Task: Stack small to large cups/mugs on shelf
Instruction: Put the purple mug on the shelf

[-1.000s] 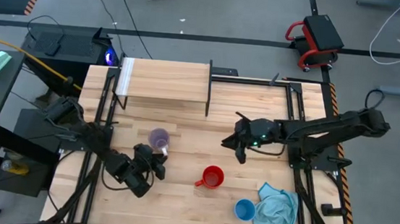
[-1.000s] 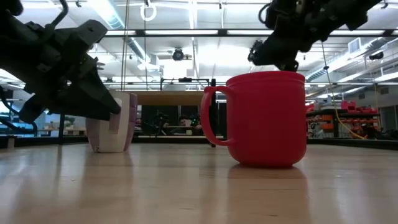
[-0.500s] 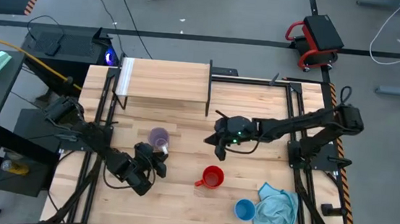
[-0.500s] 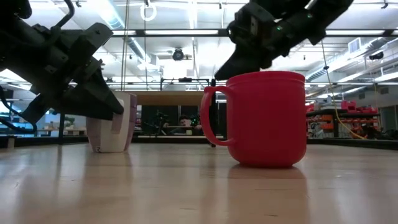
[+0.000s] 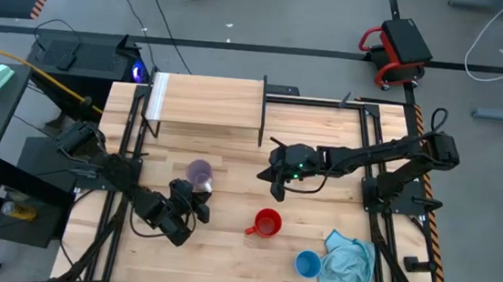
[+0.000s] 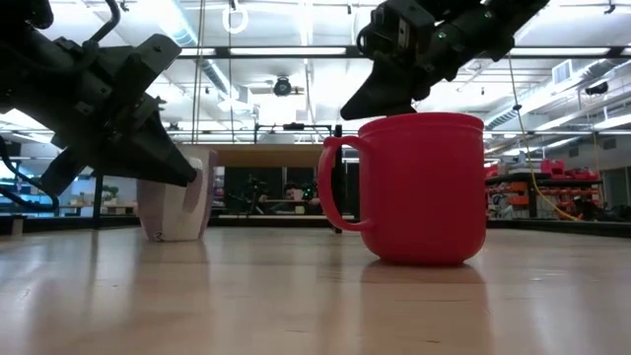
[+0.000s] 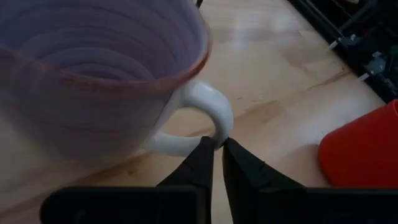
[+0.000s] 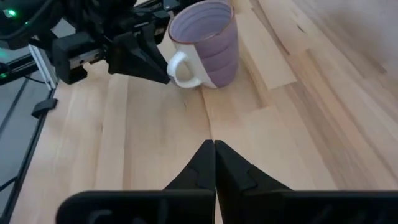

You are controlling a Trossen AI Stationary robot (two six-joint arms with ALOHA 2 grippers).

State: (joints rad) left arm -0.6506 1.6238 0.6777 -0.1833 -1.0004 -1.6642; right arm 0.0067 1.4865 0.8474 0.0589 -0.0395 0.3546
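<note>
The pale purple cup stands upright on the table in front of the shelf, its white handle toward the near edge. My left gripper is low on the cup's near side, fingers shut, tips at the handle. The red cup stands to the right, nearer the front, large in the low view. The light blue cup sits near the front right. My right gripper, shut, hovers above the table between purple and red cups. My left gripper touches the outer curve of the purple cup's handle with the tips of its shut fingers. It comes low and slanting downward from the table's left side. The cup stands with its base on the table.
A light blue cloth lies bunched beside the blue cup at the front right corner. Black frame rails run along the table's left and right sides. Bare wood lies between the shelf and the cups.
My right gripper has moved toward the table's left, from right of centre to a spot nearer the purple cup and above the red cup's far side, then held. My left gripper has edged slightly toward the purple cup's handle.
</note>
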